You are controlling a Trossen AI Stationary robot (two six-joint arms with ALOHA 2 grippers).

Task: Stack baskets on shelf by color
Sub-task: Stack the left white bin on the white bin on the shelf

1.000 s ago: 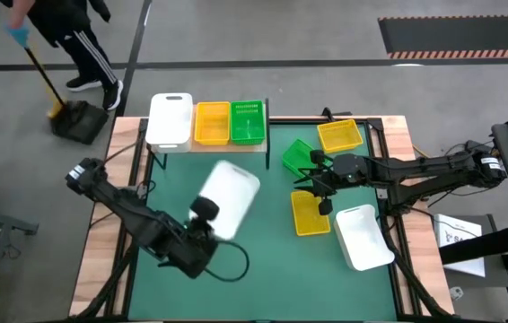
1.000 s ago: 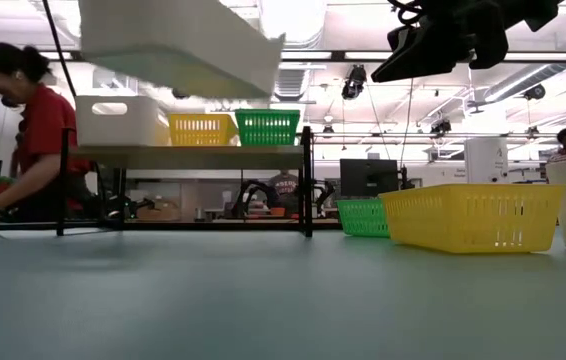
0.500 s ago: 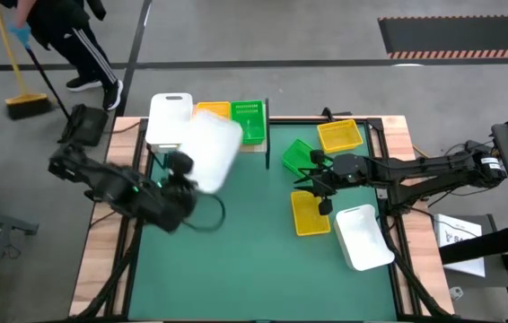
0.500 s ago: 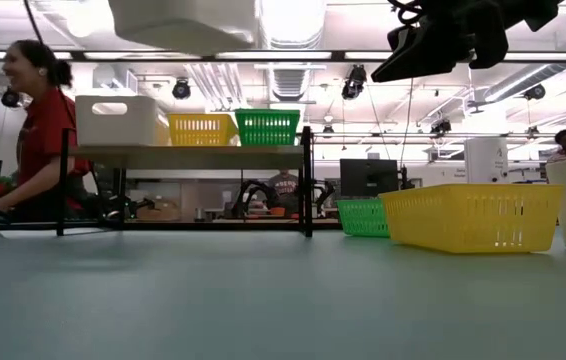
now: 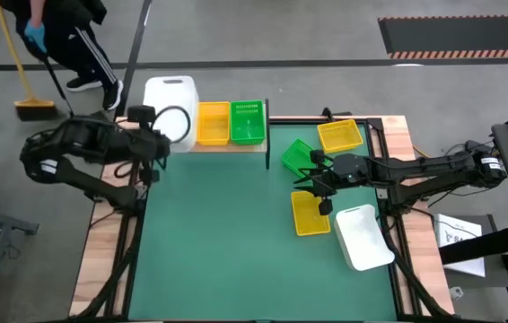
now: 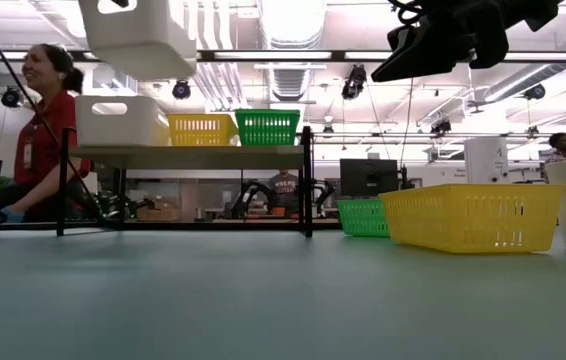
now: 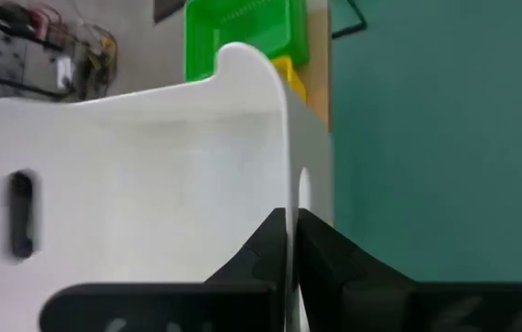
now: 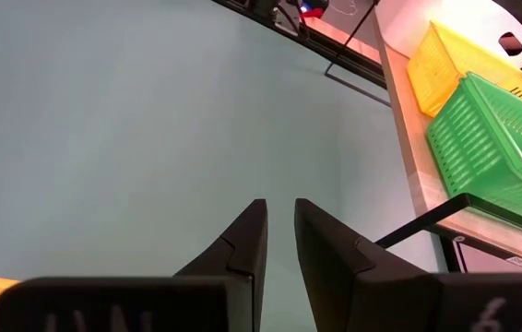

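Your left gripper (image 7: 290, 242) has its jaws clamped on the wall of a white rounded-corner plastic basket (image 5: 170, 103), carrying it in the air above the left end of the light wooden shelf (image 6: 193, 153). In the low view the carried basket (image 6: 138, 38) hangs clear above a second white basket (image 6: 120, 121) that already sits on that end of the shelf, no contact between them.

Next on the shelf: a yellow slotted plastic basket (image 5: 212, 123) in the middle, a green slotted plastic basket (image 5: 247, 122) at the right end, both touching side by side.

Your right gripper (image 5: 323, 185) hovers over the right half of the green mat counter (image 5: 227, 242). Its jaws stand narrowly apart, a slim gap visible in the wrist view (image 8: 280, 244), nothing between them.

Loose baskets still on the counter around that arm:
- second green slotted basket (image 5: 300, 157), tilted, just beside the gripper
- second yellow slotted basket (image 5: 339, 135) near the far right corner
- third yellow slotted basket (image 5: 309, 213) just below the gripper in the high view
- third white basket (image 5: 363, 237) beside it, toward the near right

A person (image 6: 45, 130) with a broom (image 5: 19, 76) stands beyond the far left corner.
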